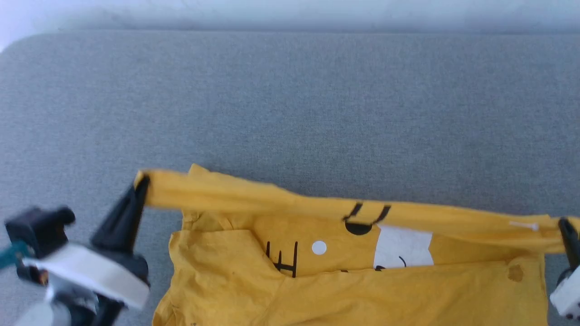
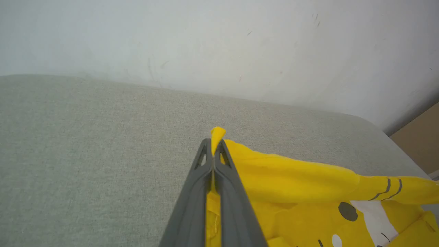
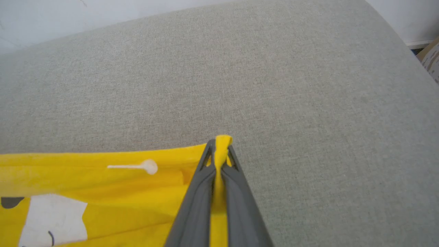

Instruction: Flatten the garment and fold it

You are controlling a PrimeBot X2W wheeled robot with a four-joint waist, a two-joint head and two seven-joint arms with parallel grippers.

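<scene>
The garment (image 1: pixel 344 280) is a bright yellow T-shirt with a white patch and dark lines, lying low in the head view on a grey padded surface (image 1: pixel 290 113). Its far edge is stretched into a taut band between both grippers. My left gripper (image 1: pixel 141 181) is shut on the left end of that band, with yellow cloth pinched between the dark fingers (image 2: pixel 214 151). My right gripper (image 1: pixel 564 224) is shut on the right end; the right wrist view shows the garment (image 3: pixel 103 192) and a yellow tuft poking out past the fingertips (image 3: pixel 221 145).
The grey padded surface stretches wide beyond the shirt up to a pale wall (image 1: pixel 290 13). In the left wrist view a tan floor (image 2: pixel 418 137) shows past the surface's right edge. A cardboard box corner (image 3: pixel 430 56) sits off the far right edge.
</scene>
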